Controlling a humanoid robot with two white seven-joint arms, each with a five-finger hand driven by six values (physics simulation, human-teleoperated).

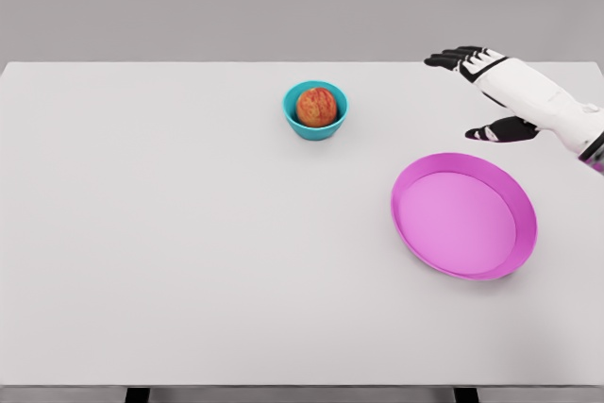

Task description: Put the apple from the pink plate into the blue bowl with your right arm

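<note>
Apple (316, 107) noted inside blue bowl (315, 110), far centre of white table (189, 233); sits low in the bowl, top showing above the rim. Near to far: table front edge at bottom of head view, two dark legs just visible below it. Pink plate (463, 215) right of centre, nearer than the bowl, bare, nothing on it. Well apart from the bowl; open tabletop between the two. Right hand (481, 92) beyond the plate's far edge, raised off the table, arm entering from right edge. Dark fingers (453, 58) extended and spread toward the left, thumb (500, 130) hanging separately below; holding nothing, touching neither plate nor bowl. Well to the right of the bowl, roughly level with it in depth. Left arm not visible. Judged stage: transfer appears complete, since apple already rests at goal and plate is vacated; step in hand looks like release done, hand clear of the bowl. Judged next move: nothing more than bringing the right arm back to rest, kept high enough to pass over the plate rim without clipping it and kept away from the bowl so the fruit stays settled. No regrasp needed as things lie. Risk judged low: bowl small and light-looking, a stray brush could slide it.
</note>
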